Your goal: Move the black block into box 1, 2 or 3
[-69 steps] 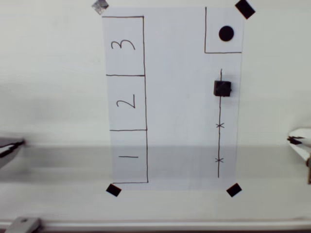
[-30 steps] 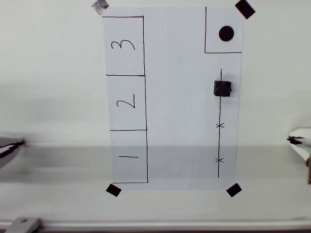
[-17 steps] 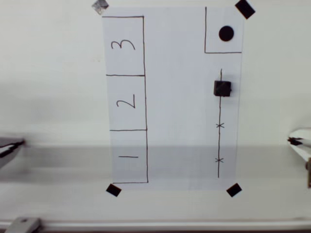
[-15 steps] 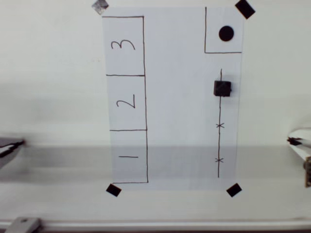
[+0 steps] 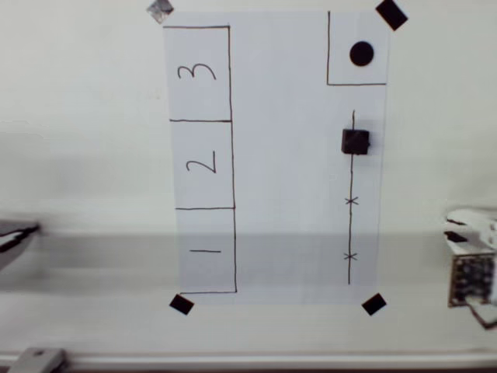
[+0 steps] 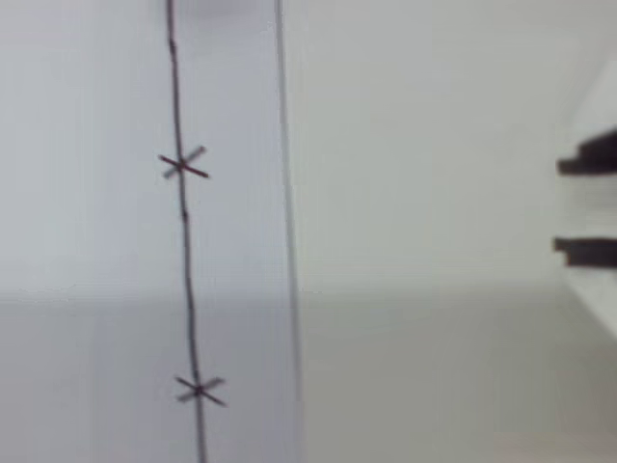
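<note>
The black block (image 5: 356, 141) is a small matte cube sitting on a pen line on the right half of the white paper (image 5: 287, 155). Box 1 (image 5: 206, 250) is the lowest of three drawn outlines along the paper's left side, with box 2 (image 5: 202, 165) and box 3 (image 5: 197, 73) above it. My gripper (image 5: 464, 227) pokes in at the right edge, off the paper, below and right of the block. A white part of the gripper (image 6: 593, 203) sits at the right edge of the wrist view. Its jaws are slightly open.
A round black dot (image 5: 361, 54) sits in a corner outline at the paper's top right. The pen line (image 5: 350, 200) below the block carries two crosses (image 6: 183, 165). Black tape squares (image 5: 373, 304) hold the paper's corners. The table's front edge (image 5: 233, 361) runs along the bottom.
The arm has come further into the overhead view from the right edge, moving left. The block has not moved.
</note>
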`<action>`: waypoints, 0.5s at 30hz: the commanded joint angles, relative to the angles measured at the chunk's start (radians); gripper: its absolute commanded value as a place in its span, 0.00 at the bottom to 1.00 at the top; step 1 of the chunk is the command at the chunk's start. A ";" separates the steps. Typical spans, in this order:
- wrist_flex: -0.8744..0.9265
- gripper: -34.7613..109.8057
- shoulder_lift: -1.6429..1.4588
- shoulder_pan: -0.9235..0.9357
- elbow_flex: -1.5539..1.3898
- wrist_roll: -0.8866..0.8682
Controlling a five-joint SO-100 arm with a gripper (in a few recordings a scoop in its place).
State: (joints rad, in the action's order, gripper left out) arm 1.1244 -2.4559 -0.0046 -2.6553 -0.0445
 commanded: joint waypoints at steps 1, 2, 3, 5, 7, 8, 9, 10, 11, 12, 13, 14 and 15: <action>-0.014 0.33 0.112 0.044 0.181 -0.017; -0.014 0.33 0.150 0.067 0.216 -0.009; -0.014 0.34 0.189 0.089 0.250 -0.005; -0.012 0.34 0.239 0.121 0.298 0.009; -0.011 0.34 0.299 0.150 0.356 0.023; -0.011 0.35 0.322 0.160 0.380 0.028; -0.011 0.35 0.345 0.169 0.402 0.034; -0.011 0.35 0.368 0.178 0.425 0.043; -0.011 0.36 0.391 0.187 0.448 0.051; -0.011 0.36 0.413 0.195 0.469 0.058; -0.011 0.36 0.445 0.206 0.500 0.069; -0.009 0.36 0.476 0.216 0.531 0.080; -0.009 0.36 0.506 0.225 0.563 0.094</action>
State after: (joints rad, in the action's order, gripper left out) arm 1.1091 -1.9804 0.1902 -2.2151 0.0184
